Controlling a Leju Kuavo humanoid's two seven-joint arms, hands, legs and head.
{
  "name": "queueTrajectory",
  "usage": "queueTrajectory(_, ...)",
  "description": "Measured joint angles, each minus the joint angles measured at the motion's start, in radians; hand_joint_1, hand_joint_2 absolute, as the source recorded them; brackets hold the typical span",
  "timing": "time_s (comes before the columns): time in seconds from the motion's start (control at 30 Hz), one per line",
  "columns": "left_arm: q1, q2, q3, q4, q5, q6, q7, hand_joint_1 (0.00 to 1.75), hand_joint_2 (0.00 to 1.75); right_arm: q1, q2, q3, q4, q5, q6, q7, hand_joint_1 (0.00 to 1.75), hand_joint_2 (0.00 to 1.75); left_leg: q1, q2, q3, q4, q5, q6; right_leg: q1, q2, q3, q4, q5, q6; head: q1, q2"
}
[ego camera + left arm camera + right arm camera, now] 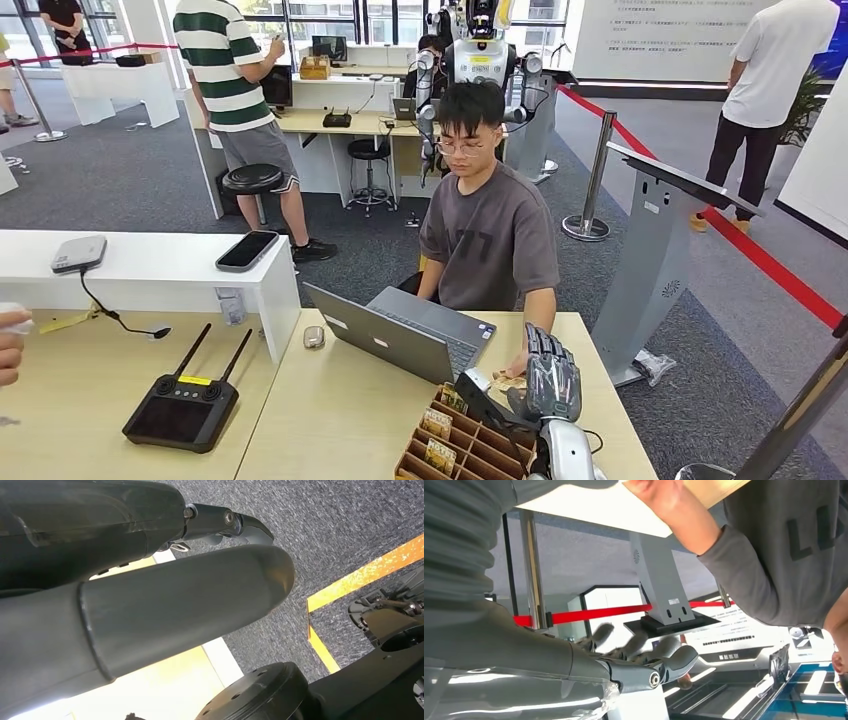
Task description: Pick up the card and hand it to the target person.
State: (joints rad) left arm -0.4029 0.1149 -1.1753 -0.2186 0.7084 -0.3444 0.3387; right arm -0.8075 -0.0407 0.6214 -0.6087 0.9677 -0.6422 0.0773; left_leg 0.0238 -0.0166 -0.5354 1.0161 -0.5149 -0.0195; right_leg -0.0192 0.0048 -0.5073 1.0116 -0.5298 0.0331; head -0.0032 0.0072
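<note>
My right hand (548,378) is raised over the table (340,420) at its near right, just beyond the card box (462,440). No card sits against its fingers, and the seated person's hand (517,366) touches a card from the far side. My fingers do not pinch it. The laptop (400,335) stands to the left. My left hand (150,605) hangs over the carpet; I cannot tell its state
</note>
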Motion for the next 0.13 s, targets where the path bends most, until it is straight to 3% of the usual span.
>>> queueTrajectory(0.13, 0.0, 0.0, 0.0, 0.0, 0.0, 0.0, 0.0, 0.0, 0.0, 0.001, 0.0, 0.0, 0.0, -0.002, 0.0, -0.001, 0.0, 1.75, 0.0, 0.0, 0.0, 0.0, 0.0, 0.0, 0.0, 0.0, 0.0, 0.0, 0.0, 0.0, 0.0, 0.0)
